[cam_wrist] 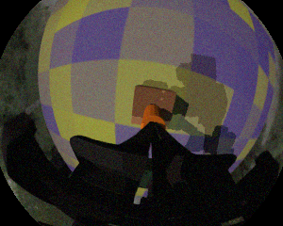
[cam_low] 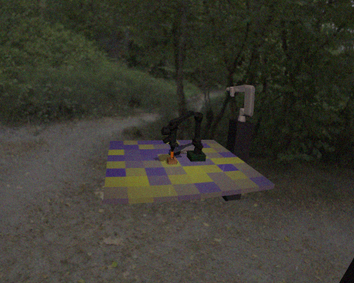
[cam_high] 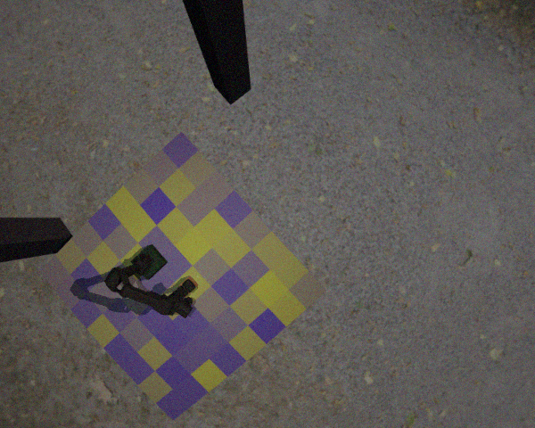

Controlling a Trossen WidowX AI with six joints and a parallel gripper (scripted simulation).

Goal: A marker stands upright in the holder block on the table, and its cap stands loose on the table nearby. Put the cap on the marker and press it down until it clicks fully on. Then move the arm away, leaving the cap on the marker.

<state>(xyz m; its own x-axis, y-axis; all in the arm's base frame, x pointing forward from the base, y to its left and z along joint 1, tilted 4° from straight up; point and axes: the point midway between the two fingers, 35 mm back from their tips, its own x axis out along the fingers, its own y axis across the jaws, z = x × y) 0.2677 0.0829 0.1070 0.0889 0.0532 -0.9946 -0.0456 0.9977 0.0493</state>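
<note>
The holder block [cam_low: 171, 161] [cam_wrist: 153, 97] is a small reddish-brown block on the checkered table [cam_high: 180, 149] [cam_low: 159, 180]. An upright orange cylinder [cam_low: 171, 154] [cam_wrist: 152, 114] stands at the block: the cap over the marker, as far as can be seen. The marker's own barrel cannot be told apart from it, nor whether the cap is fully down. My gripper [cam_low: 172, 149] [cam_wrist: 153, 125] is shut with nothing between its fingers. Its tips are right over the top of the orange cylinder, touching or nearly so. No loose cap shows elsewhere on the table.
My arm's dark green base [cam_high: 156, 261] [cam_low: 196, 156] is close beside the holder. A pale arm [cam_low: 249, 100] stands on a dark pedestal beyond the table. Two black beams [cam_high: 228, 50] [cam_high: 20, 237] reach into the overhead view.
</note>
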